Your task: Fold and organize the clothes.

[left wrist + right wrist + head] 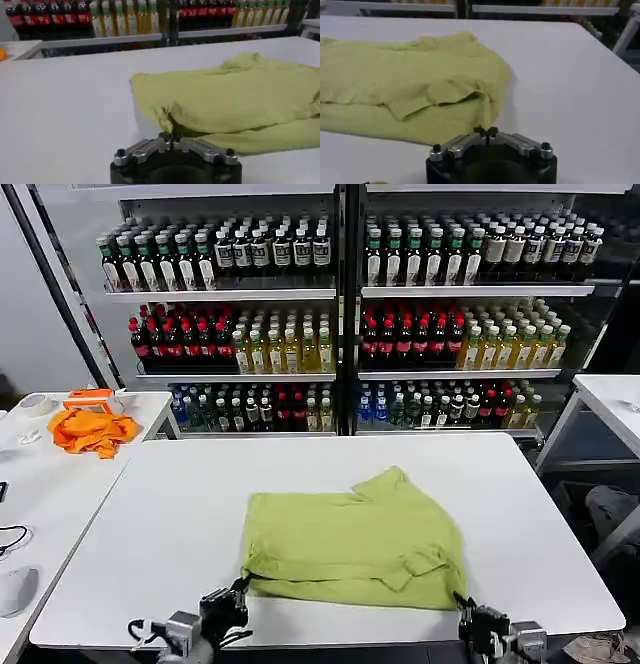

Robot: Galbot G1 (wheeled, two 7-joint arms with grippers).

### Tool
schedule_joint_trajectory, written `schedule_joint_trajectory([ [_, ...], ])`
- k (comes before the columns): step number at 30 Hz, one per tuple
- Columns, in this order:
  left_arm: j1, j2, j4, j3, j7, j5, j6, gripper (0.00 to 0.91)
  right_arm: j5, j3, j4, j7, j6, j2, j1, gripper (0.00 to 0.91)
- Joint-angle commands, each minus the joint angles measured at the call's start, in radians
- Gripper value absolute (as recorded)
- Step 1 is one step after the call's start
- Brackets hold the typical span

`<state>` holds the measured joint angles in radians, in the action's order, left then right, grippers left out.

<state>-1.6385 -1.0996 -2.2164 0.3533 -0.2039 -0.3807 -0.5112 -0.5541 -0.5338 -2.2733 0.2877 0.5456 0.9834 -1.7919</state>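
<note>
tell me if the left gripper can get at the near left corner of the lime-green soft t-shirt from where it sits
Probably yes: the left gripper sits right at the lime-green soft T-shirt's near corner, fingers together, cloth between them.

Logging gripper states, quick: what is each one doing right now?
Left gripper: shut on the T-shirt, at its near left corner.
Right gripper: shut, holding nothing.

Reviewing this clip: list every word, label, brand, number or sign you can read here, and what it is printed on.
No text can be read.
Bottles on the shelves: they carry labels, too small and blurred to read.
T-shirt: plain lime green, no print or tag showing.
Orange cloth on the side table: no lettering visible.
Left gripper and right gripper: no markings showing.
</note>
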Motion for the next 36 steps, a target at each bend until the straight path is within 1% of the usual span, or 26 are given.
schedule_joint_trajectory([
  [1,-0.187,0.015,-0.105,0.057,0.001,0.051,-0.02,0.625,0.077,-0.017,-0.054,-0.008,0.028,0.006,-0.076,0.907],
  [2,-0.194,0.015,-0.113,0.061,0.0,0.052,-0.022,0.907,0.076,-0.021,-0.057,-0.009,0.027,0.005,-0.075,0.907],
  [5,-0.198,0.022,-0.127,0.087,0.0,0.052,-0.022,0.907,0.064,-0.051,-0.075,-0.012,0.02,-0.009,-0.045,0.907],
  [9,-0.136,0.046,-0.112,0.126,0.001,0.028,-0.022,0.907,0.009,-0.074,-0.089,-0.005,0.016,-0.032,0.025,0.907],
  [11,-0.064,0.068,-0.076,0.161,0.005,-0.013,-0.021,0.907,0.01,-0.062,-0.078,-0.015,0.0,-0.053,0.076,0.907],
  [14,0.013,0.079,-0.012,0.18,0.004,-0.074,-0.02,0.907,0.004,-0.029,-0.031,-0.002,-0.008,-0.062,0.161,0.907],
  [15,0.037,0.086,0.006,0.178,0.004,-0.086,-0.018,0.907,-0.015,-0.011,0.0,0.011,-0.007,-0.067,0.218,0.907],
  [17,0.076,0.108,0.049,0.171,0.0,-0.126,-0.017,0.907,-0.084,0.014,0.055,0.037,-0.004,-0.079,0.328,0.907],
  [18,0.133,0.118,0.072,0.161,-0.005,-0.153,-0.019,0.907,-0.117,0.023,0.061,0.045,-0.003,-0.083,0.355,0.907],
  [19,0.179,0.129,0.089,0.149,-0.013,-0.174,-0.023,0.907,-0.154,0.049,0.115,0.057,0.003,-0.089,0.457,0.907],
  [21,0.257,0.143,0.141,0.12,-0.025,-0.203,-0.029,0.907,-0.176,0.083,0.168,0.066,0.005,-0.092,0.528,0.907],
  [22,0.316,0.15,0.178,0.095,-0.025,-0.203,-0.03,0.907,-0.19,0.138,0.222,0.072,0.009,-0.092,0.621,0.907],
  [24,0.391,0.152,0.221,0.059,-0.029,-0.206,-0.035,0.907,-0.201,0.2,0.289,0.075,0.01,-0.085,0.696,0.907],
  [25,0.441,0.15,0.252,0.031,-0.028,-0.208,-0.037,0.907,-0.209,0.244,0.346,0.08,0.012,-0.076,0.771,0.907],
  [29,0.558,0.133,0.352,-0.056,-0.03,-0.217,-0.044,0.907,-0.248,0.34,0.47,0.1,0.026,-0.026,0.939,0.907],
  [34,0.672,0.097,0.452,-0.146,-0.036,-0.219,-0.064,0.907,-0.249,0.435,0.616,0.105,0.031,0.055,1.057,0.907],
  [36,0.696,0.088,0.476,-0.171,-0.04,-0.223,-0.065,0.907,-0.248,0.454,0.653,0.107,0.032,0.08,1.08,0.907],
])
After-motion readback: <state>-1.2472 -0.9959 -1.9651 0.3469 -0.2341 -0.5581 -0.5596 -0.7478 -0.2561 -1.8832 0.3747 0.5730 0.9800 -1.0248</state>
